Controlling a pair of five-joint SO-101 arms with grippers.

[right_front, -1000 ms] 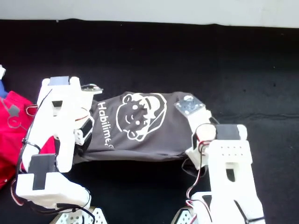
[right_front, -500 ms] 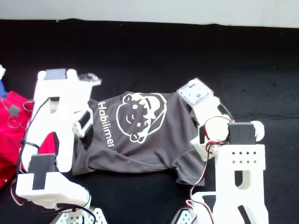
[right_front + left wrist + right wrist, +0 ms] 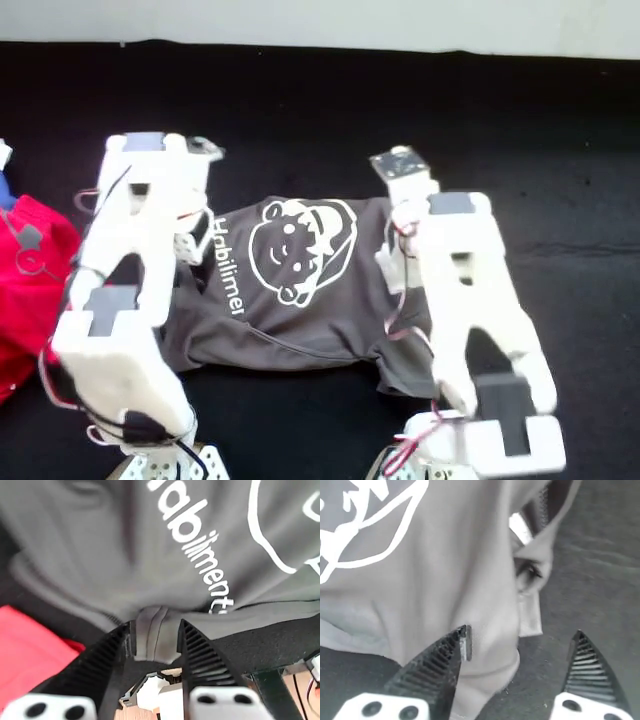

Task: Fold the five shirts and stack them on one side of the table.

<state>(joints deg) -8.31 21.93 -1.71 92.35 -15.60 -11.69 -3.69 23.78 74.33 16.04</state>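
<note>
left arm (image 3: 140, 230) was stretched out along one side of the grey shirt (image 3: 300, 300), left hand (image 3: 154, 632) part open around a fold of its edge | right arm (image 3: 460, 270) along the other side, right hand (image 3: 521, 639) spread wide over the shirt's edge | grey shirt lay rumpled mid-worktop (image 3: 400, 110), red shirt (image 3: 25, 290) beside the left arm
</note>
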